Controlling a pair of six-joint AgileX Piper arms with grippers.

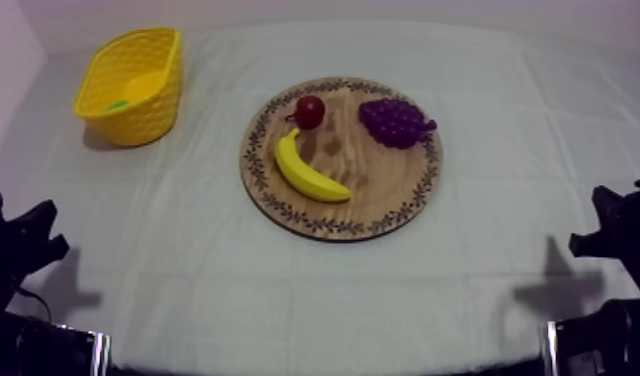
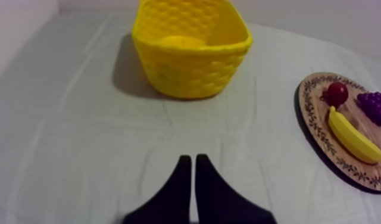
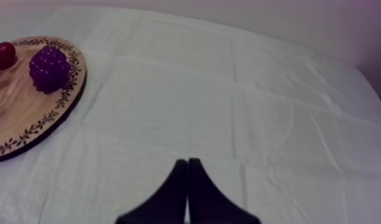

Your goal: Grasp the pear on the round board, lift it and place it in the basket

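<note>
The yellow basket (image 1: 132, 85) stands at the table's far left. Inside it lies the pear (image 1: 136, 90), green unlike the basket, and it doesn't show over the rim (image 2: 180, 41) in the left wrist view. The round wooden board (image 1: 384, 180) sits mid-table. My left gripper (image 2: 190, 158) is shut on nothing, fingers together as a wedge over bare cloth, well short of the basket (image 2: 190, 65). It rests low at the left (image 1: 29, 240). My right gripper (image 3: 187, 161) is also shut and holds nothing, to the right of the board (image 3: 26, 113). It sits low at the right edge (image 1: 609, 235).
On the board lie a banana (image 1: 306, 170), a small red fruit (image 1: 309, 110) and a bunch of grapes (image 1: 394, 121). Open cloth lies between the basket and the board, and along the table's front.
</note>
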